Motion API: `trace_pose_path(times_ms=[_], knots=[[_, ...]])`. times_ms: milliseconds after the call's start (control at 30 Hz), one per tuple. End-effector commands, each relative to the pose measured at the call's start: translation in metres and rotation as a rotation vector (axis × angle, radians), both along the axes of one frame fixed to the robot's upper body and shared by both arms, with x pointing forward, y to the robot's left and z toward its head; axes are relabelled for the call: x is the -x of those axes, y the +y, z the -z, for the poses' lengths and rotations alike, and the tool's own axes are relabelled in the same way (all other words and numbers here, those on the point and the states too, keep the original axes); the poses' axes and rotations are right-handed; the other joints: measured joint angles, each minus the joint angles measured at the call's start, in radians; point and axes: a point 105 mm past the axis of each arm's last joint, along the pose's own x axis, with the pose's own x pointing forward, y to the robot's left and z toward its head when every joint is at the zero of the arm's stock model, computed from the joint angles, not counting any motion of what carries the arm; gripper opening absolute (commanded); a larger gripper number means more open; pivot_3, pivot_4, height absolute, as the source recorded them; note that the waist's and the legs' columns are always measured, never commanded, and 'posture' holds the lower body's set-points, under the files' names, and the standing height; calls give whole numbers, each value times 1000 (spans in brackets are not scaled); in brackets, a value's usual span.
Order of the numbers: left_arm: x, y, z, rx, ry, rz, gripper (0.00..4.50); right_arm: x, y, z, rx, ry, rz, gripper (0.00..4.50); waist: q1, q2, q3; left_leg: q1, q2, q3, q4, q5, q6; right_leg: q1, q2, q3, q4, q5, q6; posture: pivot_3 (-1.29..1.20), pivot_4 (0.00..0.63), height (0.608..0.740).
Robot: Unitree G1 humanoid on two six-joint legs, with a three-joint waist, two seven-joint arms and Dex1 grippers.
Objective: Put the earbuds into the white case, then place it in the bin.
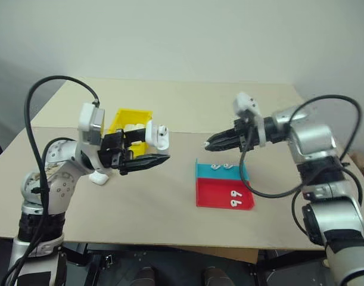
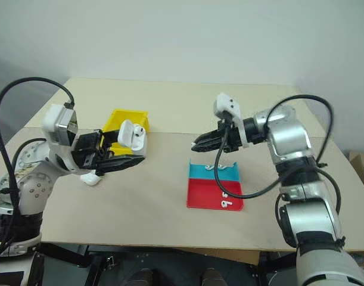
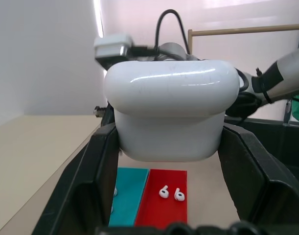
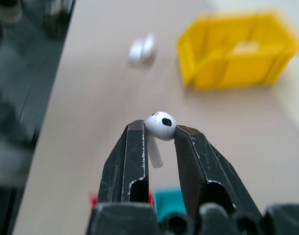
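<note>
Left gripper (image 1: 151,161) is clamped tight on the glossy, rounded white case (image 1: 158,136), lid flipped up. Right gripper (image 4: 160,138) has its black fingers pinched on one smooth earbud (image 4: 160,126). The yellow plastic bin (image 1: 129,119) sits at 11 o'clock from the flat teal-and-red tray (image 1: 223,192).

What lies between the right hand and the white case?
Nothing: in the left eye view, bare table lies under the gap between the right hand and the white case.

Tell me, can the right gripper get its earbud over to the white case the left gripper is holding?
Probably yes: the right gripper, pinching an earbud, faces the white case across open air.
</note>
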Motion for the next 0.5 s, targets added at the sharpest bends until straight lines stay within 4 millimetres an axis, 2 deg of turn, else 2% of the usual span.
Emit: trace_pose_path(times_ms=[33, 267, 400, 500], knots=[[-4, -5, -8, 1, -47, 22, 2764, 24, -8, -46, -303, -21, 55, 628, -1, 0, 0, 0, 0, 0, 0, 0, 0, 0, 0, 0, 0, 0, 0, 0, 150, 740], [-18, -23, -10, 8, -45, 67, 2764, 73, 24, -49, -486, 53, -30, 628, -5, 0, 0, -1, 0, 0, 0, 0, 0, -1, 0, 0, 0, 0, 0, 0, 150, 740], [-23, -29, -13, 13, -52, 85, 2764, 83, 39, -43, -501, 74, -40, 628, -4, 0, 0, -1, 0, 0, 0, 0, 0, -1, 0, 0, 0, 0, 0, 0, 150, 740], [-22, -31, -14, 14, -54, 98, 2764, 83, 43, -40, -499, 65, -26, 628, -5, 0, 0, -1, 0, 0, 0, 0, 0, -1, 0, 0, -1, 0, 0, 0, 150, 740]])
